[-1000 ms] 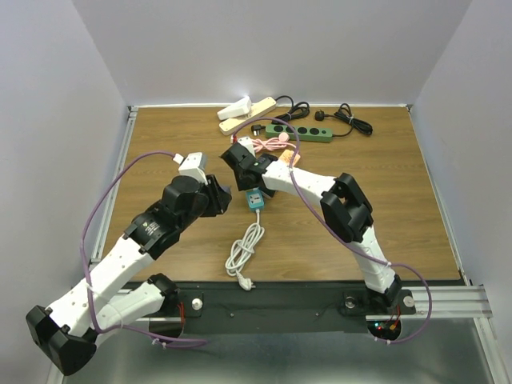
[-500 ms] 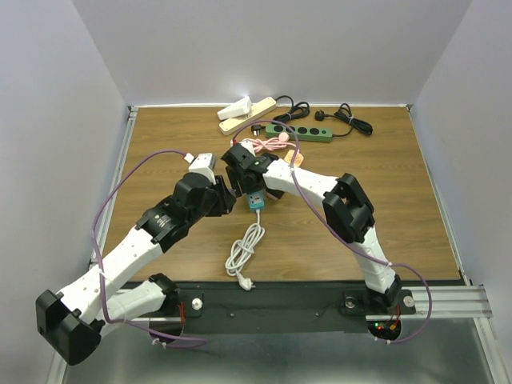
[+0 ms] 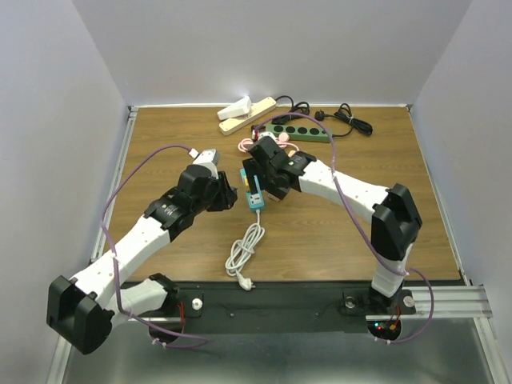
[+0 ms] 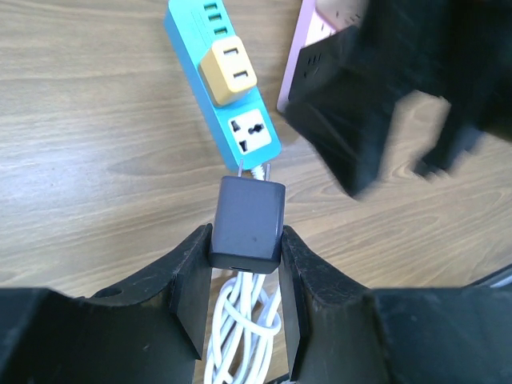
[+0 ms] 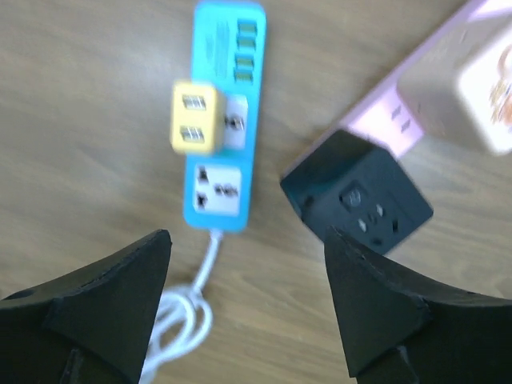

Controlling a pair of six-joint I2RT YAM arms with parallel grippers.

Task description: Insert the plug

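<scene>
Wood tabletop (image 3: 360, 176) carries a teal power strip (image 4: 224, 88) with a yellow adapter (image 4: 228, 74) seated in its middle socket. A free universal socket (image 4: 254, 134) is seen at the strip's cord end. A dark plug (image 4: 247, 226) is pinched between the two fingers of the left hand (image 4: 245, 256), one finger pressed on each side face. Its two metal prongs are pointed at the strip's cord end. The prong tips are seen just beside that end, below the free socket and not in it. Contact with the strip cannot be told. A coiled white cord (image 4: 244, 320) is seen under the plug and runs to the strip.

The right hand (image 5: 244, 264) is spread wide with nothing between its fingers. It is held above the tabletop, the teal strip to one side of its view and a black cube socket (image 5: 360, 200) to the other. A pink strip (image 5: 408, 104) lies behind the cube. In the top view, the two hands are placed on either side of the teal strip, both close to it.
</scene>
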